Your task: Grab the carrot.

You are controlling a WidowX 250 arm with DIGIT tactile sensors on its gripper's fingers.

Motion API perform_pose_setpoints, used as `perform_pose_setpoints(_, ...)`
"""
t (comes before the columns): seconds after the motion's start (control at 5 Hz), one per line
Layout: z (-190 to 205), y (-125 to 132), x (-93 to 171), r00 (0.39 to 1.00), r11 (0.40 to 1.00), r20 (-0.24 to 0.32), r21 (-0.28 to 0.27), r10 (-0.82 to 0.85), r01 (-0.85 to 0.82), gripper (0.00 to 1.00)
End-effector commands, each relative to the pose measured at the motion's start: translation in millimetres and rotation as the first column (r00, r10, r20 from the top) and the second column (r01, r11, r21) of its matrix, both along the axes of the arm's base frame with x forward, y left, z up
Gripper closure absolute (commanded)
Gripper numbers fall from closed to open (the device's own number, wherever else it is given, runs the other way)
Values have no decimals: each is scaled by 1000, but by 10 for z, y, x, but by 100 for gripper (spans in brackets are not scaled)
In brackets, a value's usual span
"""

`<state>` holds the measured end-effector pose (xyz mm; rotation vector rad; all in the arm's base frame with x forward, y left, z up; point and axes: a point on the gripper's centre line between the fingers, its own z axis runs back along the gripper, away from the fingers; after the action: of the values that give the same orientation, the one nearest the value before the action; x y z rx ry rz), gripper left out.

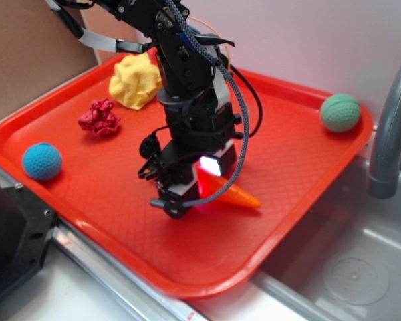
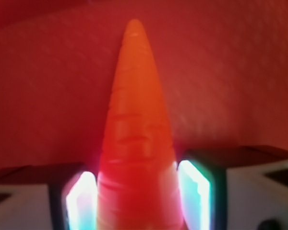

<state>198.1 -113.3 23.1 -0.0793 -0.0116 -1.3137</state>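
Fingers (image 2: 194,189) flank the carrot's (image 2: 134,124) thick end; they have closed on it. Lifting remains.

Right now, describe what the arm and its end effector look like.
The arm is black, built of blocky segments. A braided black-and-grey cable loops down its side, and thinner black wires run beside it. The end effector has black hardware. In the wrist view its fingers carry pale pads that glow whitish with pink and teal tints, set in dark frames with white parts outside.
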Motion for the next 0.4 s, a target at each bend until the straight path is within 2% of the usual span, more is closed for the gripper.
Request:
perform_pose_setpoints(0.0,788,245,48,873,877,127,49,470,-479,100)
perform_pose_setpoints(0.2,1186,520,3,729,732,117,24,674,-681,100)
